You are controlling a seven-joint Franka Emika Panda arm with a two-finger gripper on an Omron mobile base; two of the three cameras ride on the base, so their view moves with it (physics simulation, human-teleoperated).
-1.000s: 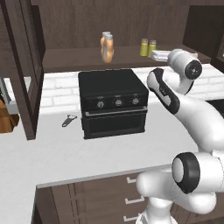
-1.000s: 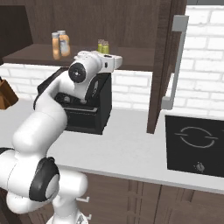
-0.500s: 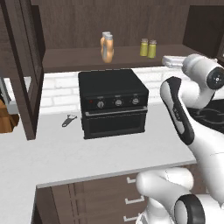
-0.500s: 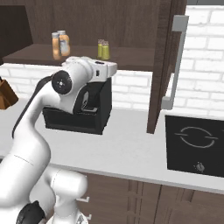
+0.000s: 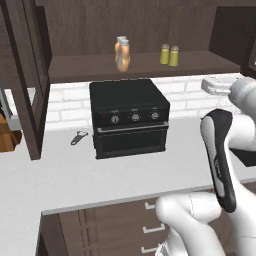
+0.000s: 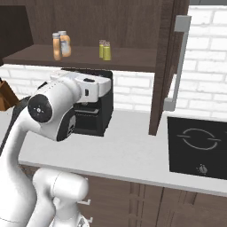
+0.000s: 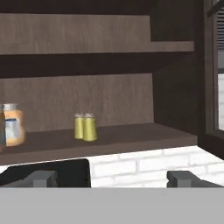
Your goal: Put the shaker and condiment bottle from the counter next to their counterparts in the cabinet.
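Two shakers [image 7: 85, 127] side by side

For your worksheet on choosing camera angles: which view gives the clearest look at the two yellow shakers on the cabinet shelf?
The hand view: the two shakers stand side by side, near eye level, with nothing in front. The left base view shows them from further off and a little apart; the right base view shows them small and overlapping.

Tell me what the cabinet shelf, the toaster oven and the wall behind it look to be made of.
The cabinet shelf looks like dark brown wood with a matte finish: grain streaks run along it. The toaster oven seems black metal or plastic, matte, with small pale knobs; the render leaves that open. The wall reads as white painted brick, by its grey joint lines.
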